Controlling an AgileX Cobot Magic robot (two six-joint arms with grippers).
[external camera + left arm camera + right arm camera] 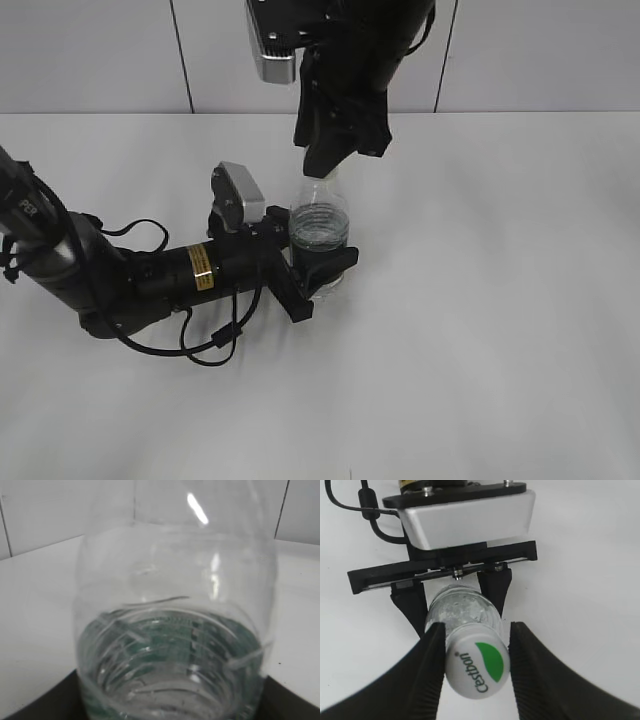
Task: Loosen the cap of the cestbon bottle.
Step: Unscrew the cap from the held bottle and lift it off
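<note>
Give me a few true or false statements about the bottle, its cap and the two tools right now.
1. The left tool grips the bottle around its lower body. True.
2. The bottle lies on its side on the table. False: it stands upright.
3. The cap is off and lying on the table. False: it sits on the bottle's neck, between the right tool's fingers.
4. The cap is white with a green mark on top. True.
5. The right tool comes at the cap from above. True.
6. The right tool is far off to one side of the bottle. False: its fingers flank the cap; whether they press on it cannot be told.
</note>
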